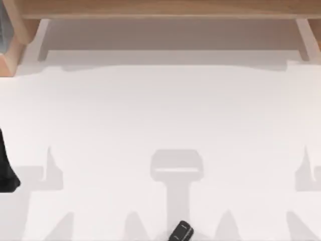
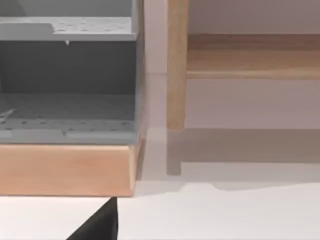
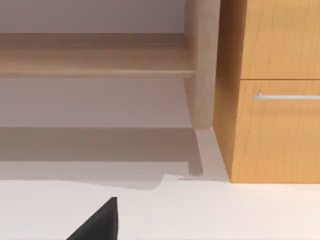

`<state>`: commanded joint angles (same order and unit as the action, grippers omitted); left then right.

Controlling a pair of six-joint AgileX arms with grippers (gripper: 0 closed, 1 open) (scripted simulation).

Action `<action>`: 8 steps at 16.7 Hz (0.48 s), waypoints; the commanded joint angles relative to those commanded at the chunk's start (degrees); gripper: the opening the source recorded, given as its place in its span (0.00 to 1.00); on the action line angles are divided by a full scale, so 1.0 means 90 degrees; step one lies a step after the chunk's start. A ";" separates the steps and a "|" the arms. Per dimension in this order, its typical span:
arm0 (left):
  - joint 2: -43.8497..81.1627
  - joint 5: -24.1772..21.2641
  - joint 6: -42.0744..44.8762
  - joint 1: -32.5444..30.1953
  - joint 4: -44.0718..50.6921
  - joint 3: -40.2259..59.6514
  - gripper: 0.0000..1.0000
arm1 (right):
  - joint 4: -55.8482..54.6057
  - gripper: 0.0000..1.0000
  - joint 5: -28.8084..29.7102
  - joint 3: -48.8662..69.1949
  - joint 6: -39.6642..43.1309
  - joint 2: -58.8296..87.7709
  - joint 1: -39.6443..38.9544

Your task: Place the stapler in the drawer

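**Stapler sat at the near edge, loads of open table**

The white table (image 1: 160, 115) was wide open through the middle, nothing standing on it apart from some grey shadows. Along the far edge ran a pale wooden shelf (image 1: 160, 9) on two legs, with free room underneath. At the far left corner a wooden base (image 2: 65, 167) held a grey open-fronted shelf rack, seen straight on from the left wrist camera. From the right wrist camera there was a wooden cabinet (image 3: 277, 100) with a closed drawer front and a silver handle (image 3: 287, 96).

The stapler (image 1: 181, 232) lay right at the near edge of the table in the top view, a bit right of centre. It was small and black with a pale mark on top, and its lower end was cut off by the frame. Its long axis ran on a slant, the far end leaning toward the right.

The left arm (image 1: 7, 165) was just a black shape poking in at the left edge of the top view, well apart from the stapler. Each wrist camera caught only a black wedge of its own gripper, the left gripper (image 2: 97, 225) and the right gripper (image 3: 97, 222), both over bare table. I couldn't tell whether either set of jaws was released or clenched. Nothing sat near them.
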<state>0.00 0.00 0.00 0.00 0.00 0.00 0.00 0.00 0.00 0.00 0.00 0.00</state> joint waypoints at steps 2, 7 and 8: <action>0.0000 0.0000 0.0000 0.0000 0.0000 0.0000 1.00 | 0.0000 1.00 0.0000 0.0000 0.0000 0.0000 0.0000; 0.0000 0.0000 0.0000 0.0000 0.0000 0.0000 1.00 | -0.0689 1.00 -0.0152 0.0632 0.0843 0.0987 0.0317; 0.0000 0.0000 0.0000 0.0000 0.0000 0.0000 1.00 | -0.0937 1.00 -0.0224 0.0858 0.1155 0.1386 0.0420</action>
<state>0.00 0.00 0.00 0.00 0.00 0.00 -8.43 -2.01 7.72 10.40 12.47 3.78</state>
